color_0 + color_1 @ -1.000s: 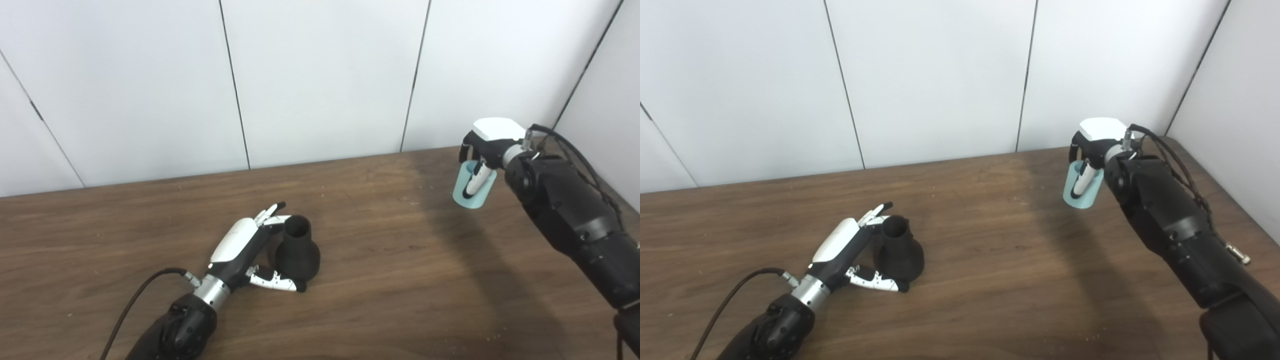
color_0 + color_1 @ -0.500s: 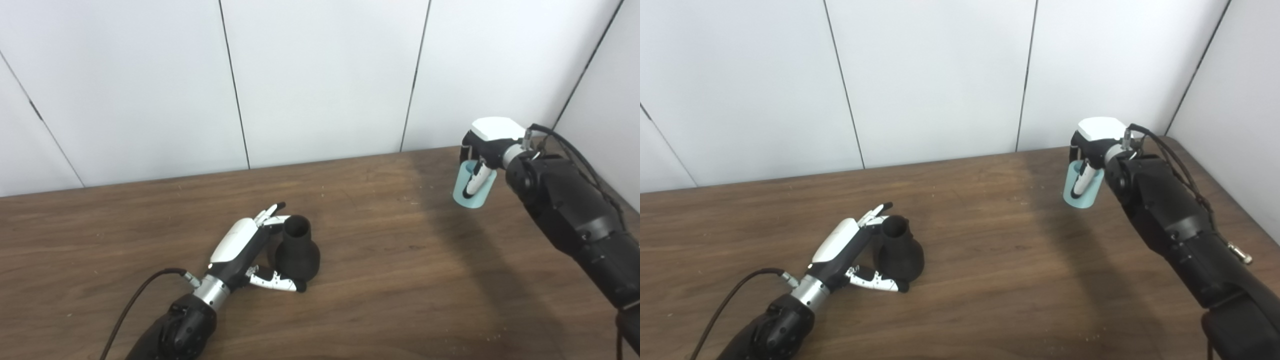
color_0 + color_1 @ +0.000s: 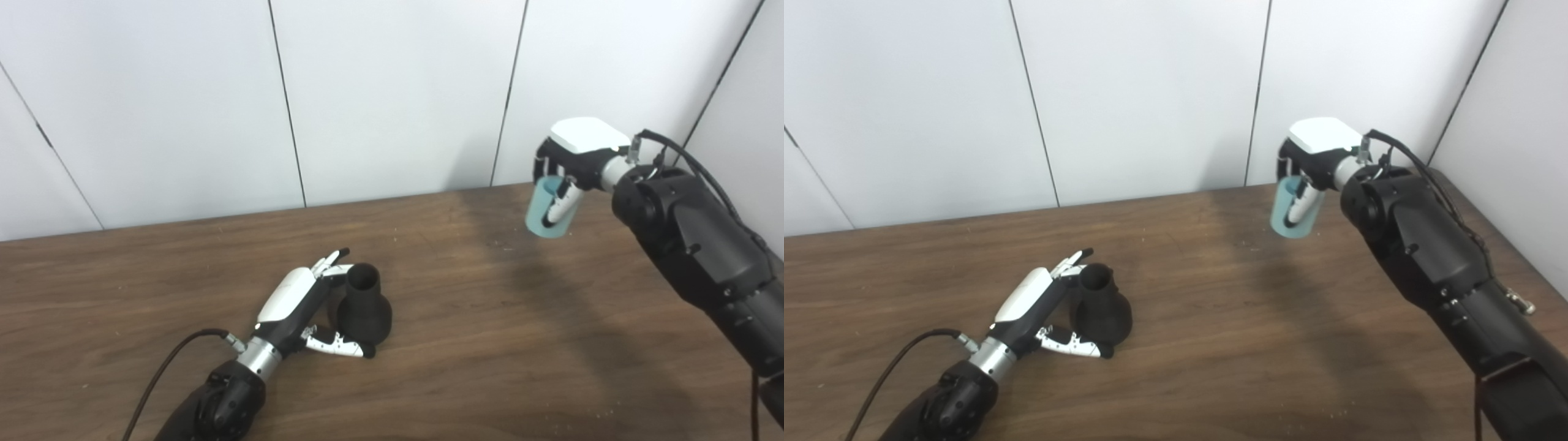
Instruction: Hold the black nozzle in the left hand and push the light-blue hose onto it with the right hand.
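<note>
The black nozzle (image 3: 362, 304) stands upright on the wooden table (image 3: 490, 343), narrow open end up, near the middle. My left hand (image 3: 300, 306) lies beside it on its left with fingers spread along its side and the thumb stretched under its base; it is partly closed, holding the nozzle between them. My right hand (image 3: 572, 162) is raised above the table's far right and is shut on the short light-blue hose (image 3: 547, 206), which hangs tilted below the palm with one finger across it.
White wall panels (image 3: 392, 92) rise right behind the table's far edge, and another wall closes the right side. A black cable (image 3: 165, 367) runs from my left wrist across the table's front left.
My right hand has lifted the light-blue hose higher and carried it left, toward the table's middle. My left hand and the nozzle have stayed where they were.
</note>
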